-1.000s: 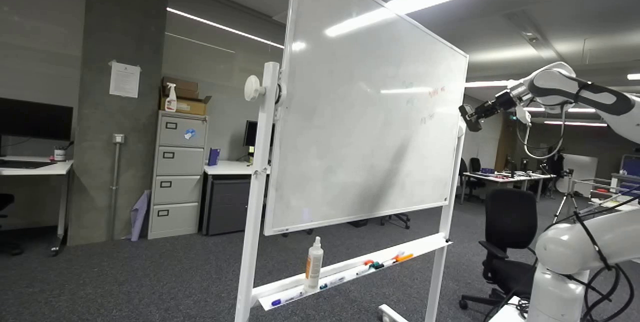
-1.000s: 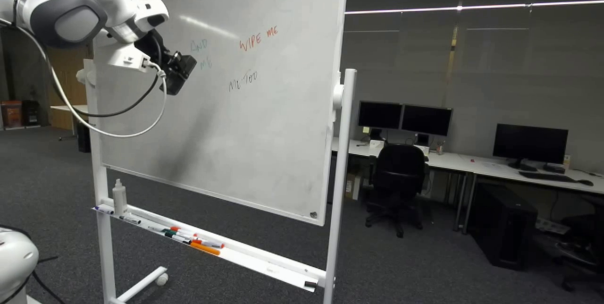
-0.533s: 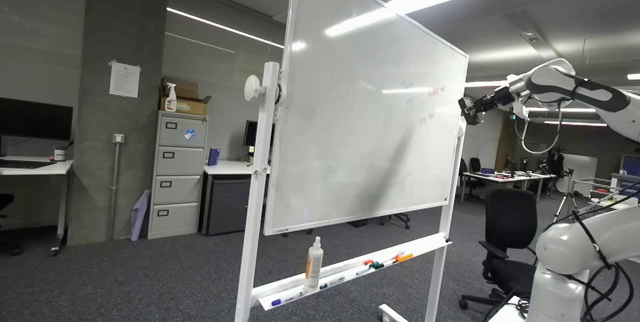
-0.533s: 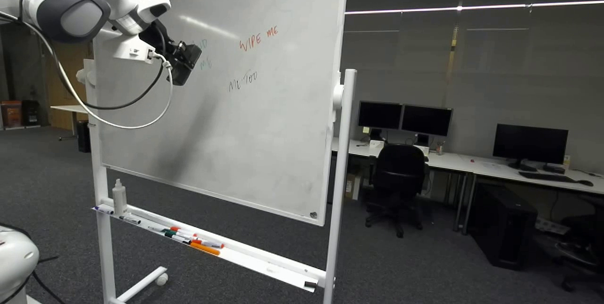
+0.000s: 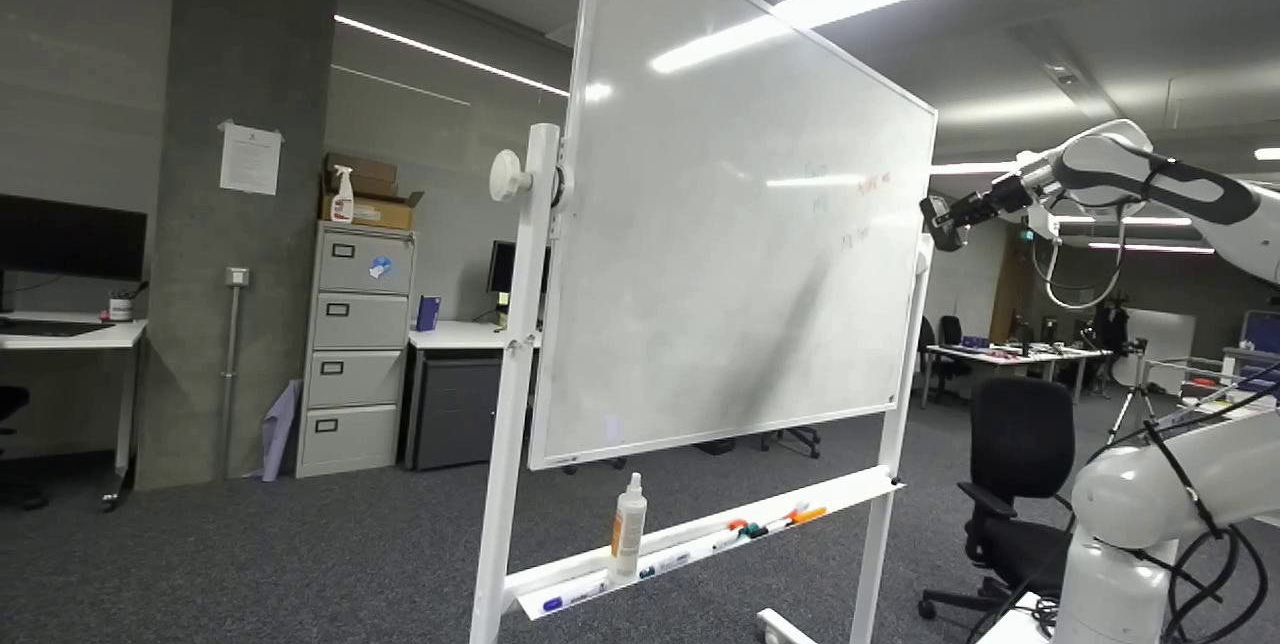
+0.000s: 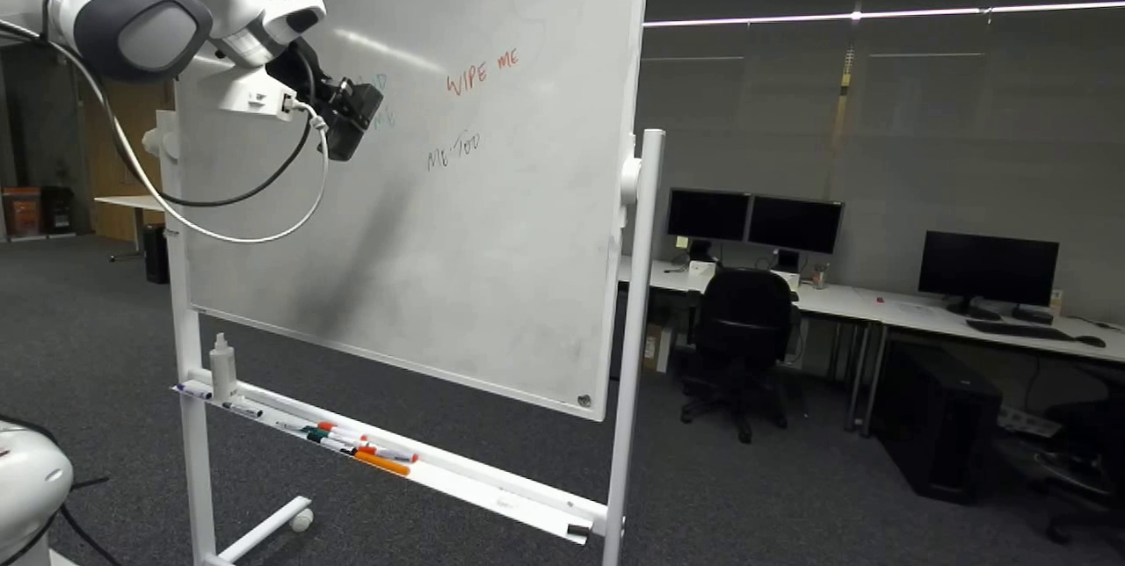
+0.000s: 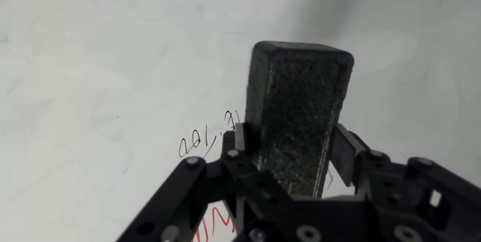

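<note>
Holding a black block (image 7: 300, 118) between the fingers (image 7: 344, 155), snug against its long sides, with no gap visible at either. Pinched across the narrow width, with the long axis reaching well past the fingers toward the top of the wrist view. Tilted, not upright: slanting from upper right to lower left in an exterior view. Held high by the gripper (image 7: 293, 140) in front of the whiteboard (image 6: 492, 267) and apart from it, with the exact gap hard to judge. On the near side, the arm (image 6: 149, 17); on the far side, the whiteboard. Seen against the left half of the whiteboard in an exterior view, partly covering green writing (image 6: 387, 118); left of and a little below red writing (image 6: 482, 72); left of and a little above black writing (image 6: 453, 153). Below, well apart from the fingers, along the tray (image 6: 475, 485): a white bottle (image 6: 223, 370) standing upright toward the left end, and pens (image 6: 384, 461) lying mostly to its right. Farther off to the right, a chair (image 6: 747, 329), and screens (image 6: 708, 214) on a desk (image 6: 848, 301).
</note>
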Available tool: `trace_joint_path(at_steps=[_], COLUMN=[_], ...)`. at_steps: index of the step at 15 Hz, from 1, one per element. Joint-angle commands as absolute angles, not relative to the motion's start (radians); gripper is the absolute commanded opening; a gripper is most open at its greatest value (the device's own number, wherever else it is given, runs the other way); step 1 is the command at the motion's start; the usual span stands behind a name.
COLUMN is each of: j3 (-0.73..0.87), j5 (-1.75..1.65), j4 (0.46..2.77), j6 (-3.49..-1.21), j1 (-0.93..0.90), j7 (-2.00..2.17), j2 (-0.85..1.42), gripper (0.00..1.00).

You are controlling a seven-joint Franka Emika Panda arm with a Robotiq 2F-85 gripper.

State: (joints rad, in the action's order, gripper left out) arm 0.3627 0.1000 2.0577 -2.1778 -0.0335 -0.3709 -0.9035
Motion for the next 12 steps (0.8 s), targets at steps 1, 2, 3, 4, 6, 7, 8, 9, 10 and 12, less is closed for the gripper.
trace_joint_path(at_steps=[1, 2, 3, 4, 6, 7, 8, 9, 10, 12], j3=[0.464, 0.496, 0.533, 0.567, 0.630, 0.656, 0.674, 0.686, 0.694, 0.698], j5=[0.095, 0.097, 0.104, 0.113, 0.144, 0.161, 0.178, 0.198, 0.216, 0.250], j4=[1.963, 1.935, 1.900, 1.866, 1.799, 1.767, 1.741, 1.715, 1.693, 1.658], j6=[-2.223, -2.233, -2.242, -2.250, -2.262, -2.263, -2.267, -2.267, -2.267, -2.272], j1=[-0.090, -0.107, -0.132, -0.160, -0.224, -0.256, -0.280, -0.299, -0.313, -0.324], j7=[-0.483, -0.520, -0.561, -0.600, -0.675, -0.708, -0.733, -0.751, -0.770, -0.800], j2=[-0.814, -0.787, -0.756, -0.727, -0.675, -0.651, -0.632, -0.615, -0.601, -0.582], gripper=[0.34, 0.34, 0.34, 0.34, 0.34, 0.34, 0.34, 0.34, 0.34, 0.34])
